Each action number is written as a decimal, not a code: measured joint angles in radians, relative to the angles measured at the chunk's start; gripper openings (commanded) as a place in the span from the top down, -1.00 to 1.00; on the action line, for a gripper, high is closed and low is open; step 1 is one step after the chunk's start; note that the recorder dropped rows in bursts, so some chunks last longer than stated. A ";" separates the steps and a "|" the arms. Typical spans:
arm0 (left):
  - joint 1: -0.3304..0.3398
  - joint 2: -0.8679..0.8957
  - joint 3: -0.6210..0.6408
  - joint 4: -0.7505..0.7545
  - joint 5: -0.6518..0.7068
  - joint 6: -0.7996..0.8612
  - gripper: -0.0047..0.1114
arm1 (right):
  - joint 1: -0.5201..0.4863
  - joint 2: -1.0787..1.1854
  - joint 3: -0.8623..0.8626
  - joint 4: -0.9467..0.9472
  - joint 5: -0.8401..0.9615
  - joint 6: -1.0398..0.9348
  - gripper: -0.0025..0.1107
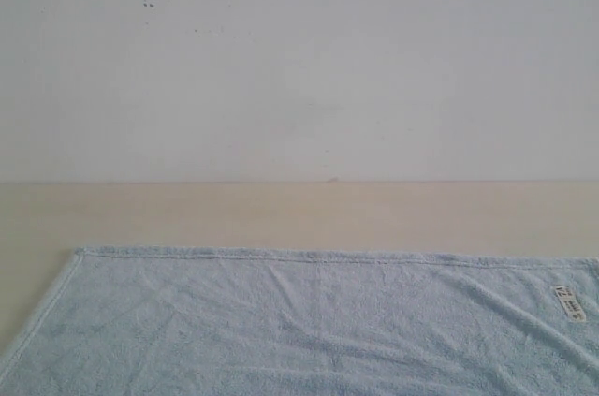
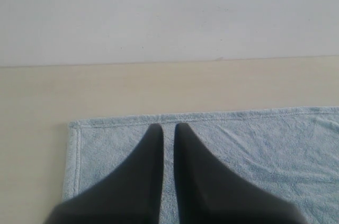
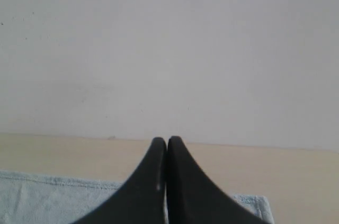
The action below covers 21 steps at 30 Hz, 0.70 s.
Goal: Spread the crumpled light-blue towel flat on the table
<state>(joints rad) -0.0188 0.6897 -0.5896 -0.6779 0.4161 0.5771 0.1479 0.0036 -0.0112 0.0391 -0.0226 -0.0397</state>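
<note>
Towel [image 1: 309, 321] lies spread on the tabletop [image 1: 281, 213], pale blue, far hem straight, with only shallow creases across the pile. Its white tag [image 1: 569, 303] sits by the far corner on the right pincer's side. The near part is cut off by the exterior view, so I can't confirm the whole sheet is flat. Left pincer [image 2: 168, 127]: jaws almost together, just a thin slit, nothing visibly caught in it. It sits over the cloth, with the far hem just beyond its tips and the towel's far corner off to its outer side. I can't tell whether the tips touch the pile. Right pincer [image 3: 167, 140]: jaws pressed closed, empty. The towel is beneath it, a corner is close to one side, and bare tabletop and then the wall [image 3: 169, 49] lie ahead. The task looks nearly done, judging by the part that shows. Risks:
- A closed pincer dropping onto the fluffy pile and sliding would drag the cloth and bunch it again.
- The left slit could snag a loop or the hem as the arm pulls away, lifting that corner and folding it over.
- Uneven pulls from the two sides would skew the hem or add creases.
- The unseen near edge may be rumpled or hang off.
</note>
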 measured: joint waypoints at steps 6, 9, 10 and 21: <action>0.000 0.000 0.000 0.000 0.000 0.000 0.77 | 0.000 0.000 0.007 0.000 0.044 -0.013 0.96; 0.000 0.000 0.000 0.000 0.000 0.000 0.77 | 0.000 0.000 0.007 0.002 0.076 -0.019 0.96; 0.000 0.000 0.000 0.000 0.000 0.000 0.77 | 0.000 0.000 0.007 0.002 0.089 -0.019 0.96; 0.000 0.000 0.000 0.000 0.000 0.000 0.77 | 0.000 0.000 0.011 0.002 0.118 -0.022 0.96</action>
<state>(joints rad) -0.0188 0.6897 -0.5896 -0.6779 0.4161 0.5771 0.1479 0.0036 -0.0002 0.0408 0.0957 -0.0622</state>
